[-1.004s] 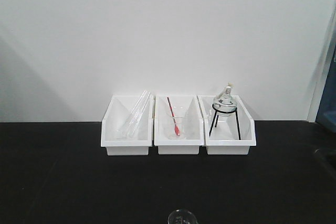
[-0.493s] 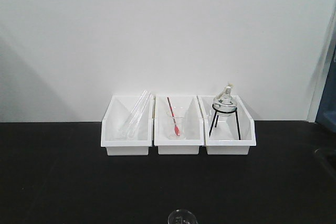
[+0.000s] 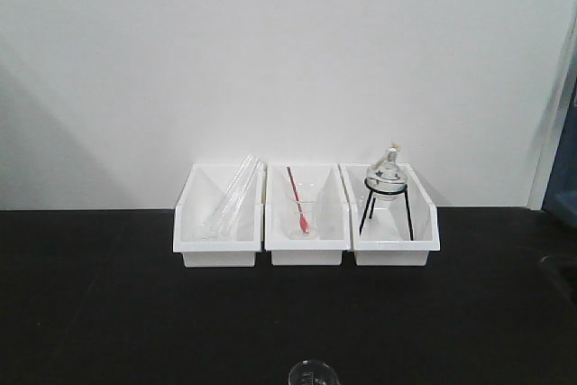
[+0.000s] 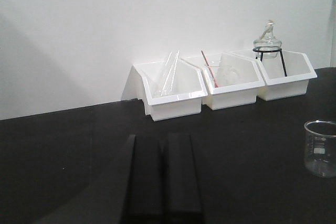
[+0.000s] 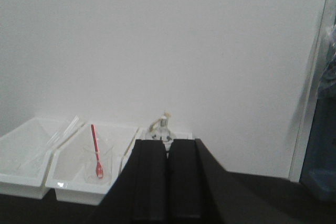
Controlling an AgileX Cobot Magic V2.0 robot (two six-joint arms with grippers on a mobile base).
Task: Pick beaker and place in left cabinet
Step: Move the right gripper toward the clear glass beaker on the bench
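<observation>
No words or numbers can be read anywhere. The beaker (image 4: 321, 148) has small white printed marks on its side, but they are too blurry to read.

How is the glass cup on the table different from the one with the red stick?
The table cup stands in the open and is empty. The other cup sits inside the middle white box and holds a red stick. Both are clear glass.
</observation>
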